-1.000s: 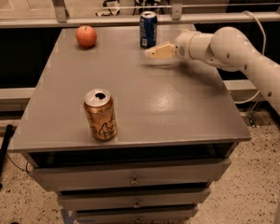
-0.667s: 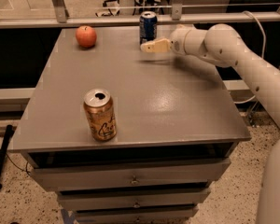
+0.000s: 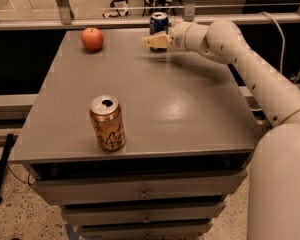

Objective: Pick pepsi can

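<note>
The pepsi can (image 3: 158, 20) is a small dark blue can with a silver top. It stands upright at the far edge of the grey table (image 3: 190, 109), right of centre. My gripper (image 3: 156, 40) reaches in from the right on the white arm (image 3: 225, 36). It sits just in front of the can's lower part and hides that part. I cannot tell whether it touches the can.
A gold-orange can (image 3: 107, 123) with an open top stands near the table's front left. A red apple (image 3: 92, 38) lies at the far left. Drawers (image 3: 140, 191) sit under the table top. A railing (image 3: 140, 19) runs behind the table.
The gripper has moved left and a little farther back, from the can's right side to just in front of it. The cans and the apple have not moved.
</note>
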`<move>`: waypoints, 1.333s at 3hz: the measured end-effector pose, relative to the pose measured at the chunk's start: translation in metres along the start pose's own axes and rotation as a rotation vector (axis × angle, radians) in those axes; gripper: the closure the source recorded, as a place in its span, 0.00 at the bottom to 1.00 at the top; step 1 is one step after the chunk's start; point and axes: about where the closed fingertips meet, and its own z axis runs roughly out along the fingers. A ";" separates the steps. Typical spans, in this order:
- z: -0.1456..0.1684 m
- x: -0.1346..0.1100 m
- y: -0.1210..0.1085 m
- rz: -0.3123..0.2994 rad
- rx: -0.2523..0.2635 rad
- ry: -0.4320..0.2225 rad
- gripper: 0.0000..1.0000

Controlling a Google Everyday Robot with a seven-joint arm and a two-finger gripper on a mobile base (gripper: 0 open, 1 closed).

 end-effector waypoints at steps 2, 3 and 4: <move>-0.005 0.005 0.003 -0.006 -0.019 0.011 0.64; -0.040 0.002 0.011 0.022 -0.047 0.003 0.88; -0.086 -0.026 0.016 0.043 -0.091 -0.073 1.00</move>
